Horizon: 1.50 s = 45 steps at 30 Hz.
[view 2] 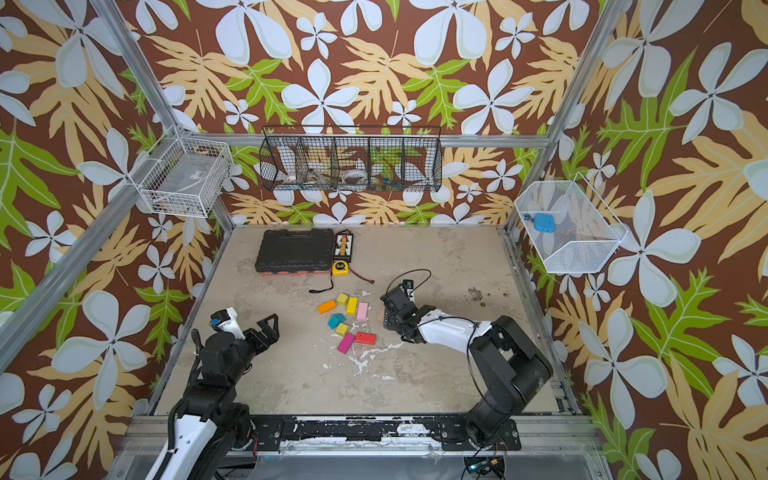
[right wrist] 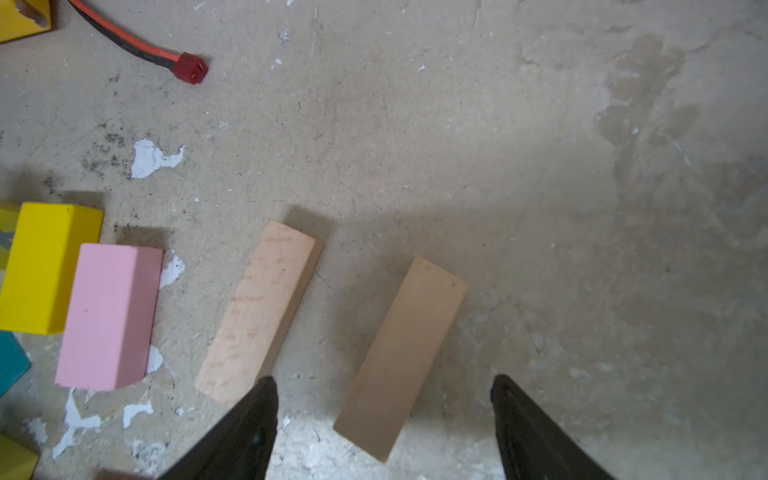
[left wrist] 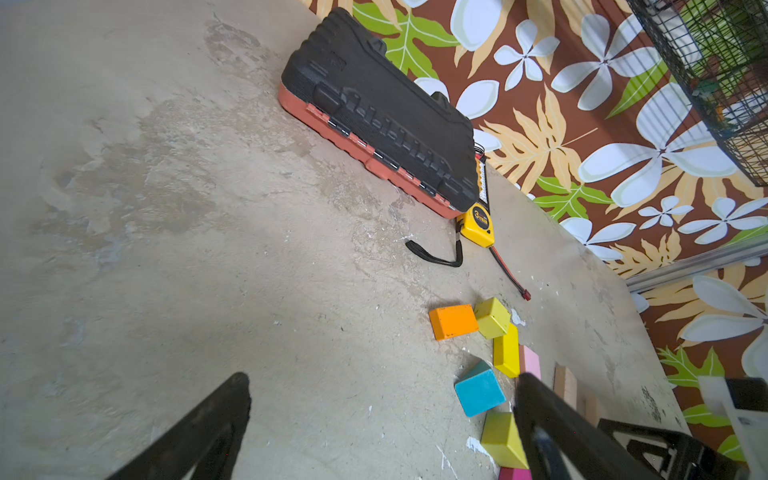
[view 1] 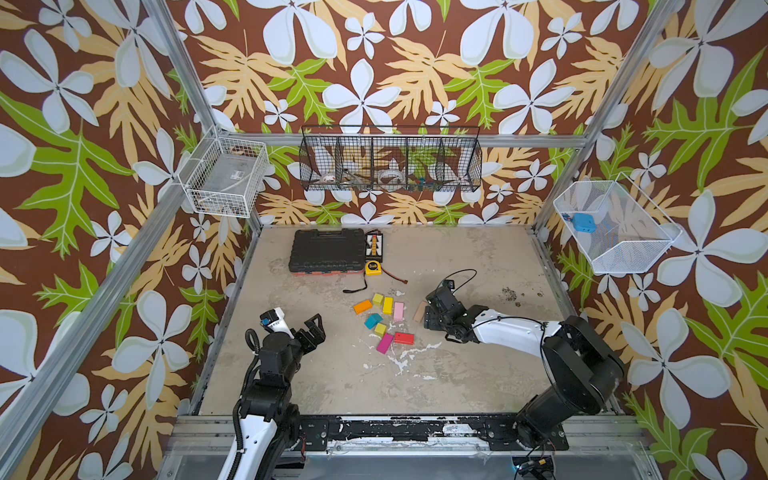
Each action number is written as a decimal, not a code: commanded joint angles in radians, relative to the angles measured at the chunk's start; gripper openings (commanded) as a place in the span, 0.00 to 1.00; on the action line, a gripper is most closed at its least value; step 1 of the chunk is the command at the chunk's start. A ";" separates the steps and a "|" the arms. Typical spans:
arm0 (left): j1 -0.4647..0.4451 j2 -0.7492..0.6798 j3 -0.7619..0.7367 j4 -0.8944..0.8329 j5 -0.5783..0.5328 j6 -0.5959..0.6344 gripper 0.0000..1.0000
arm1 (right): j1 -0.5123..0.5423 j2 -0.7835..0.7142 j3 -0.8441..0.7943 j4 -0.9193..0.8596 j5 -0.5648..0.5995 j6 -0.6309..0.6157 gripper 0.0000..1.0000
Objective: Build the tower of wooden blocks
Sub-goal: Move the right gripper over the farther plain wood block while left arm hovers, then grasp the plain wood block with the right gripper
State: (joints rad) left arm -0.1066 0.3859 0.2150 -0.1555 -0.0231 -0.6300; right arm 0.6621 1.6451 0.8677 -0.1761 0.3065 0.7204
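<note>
The wood blocks lie singly on the table's middle: orange (view 1: pixel 363 306), yellow brick (view 1: pixel 387 305), pink (view 1: pixel 398 311), teal wedge (view 1: pixel 372 320), magenta (view 1: pixel 385 343), red (view 1: pixel 404 338) and two yellow cubes. No tower is in view. Two tan planks (right wrist: pixel 259 311) (right wrist: pixel 401 357) lie side by side at the cluster's right. My right gripper (right wrist: pixel 384 380) hangs low and open over the second plank, its fingers clear of both sides. My left gripper (view 1: pixel 315 328) is open and empty, left of the cluster; the teal wedge (left wrist: pixel 480 390) shows beside one finger.
A black tool case (view 1: pixel 327 250), a yellow tape measure (view 1: pixel 373 268) with its strap, and a red-tipped cable (right wrist: pixel 189 68) lie behind the blocks. Wire baskets (view 1: pixel 390 160) hang on the back and side walls. White paint flecks mark the table (view 1: pixel 478 374).
</note>
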 commanded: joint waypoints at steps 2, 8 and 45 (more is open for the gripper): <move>-0.001 -0.024 0.004 0.022 0.013 -0.005 1.00 | -0.011 0.061 0.044 -0.043 0.068 0.003 0.77; 0.000 -0.074 -0.002 0.010 0.016 -0.008 1.00 | -0.030 0.115 0.045 -0.039 0.082 -0.002 0.71; -0.001 -0.028 -0.003 0.043 0.043 -0.001 1.00 | -0.194 -0.043 -0.027 0.050 0.061 -0.322 0.01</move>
State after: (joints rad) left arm -0.1066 0.3553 0.2119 -0.1440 0.0090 -0.6296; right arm 0.4942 1.6108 0.8341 -0.1558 0.3897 0.4503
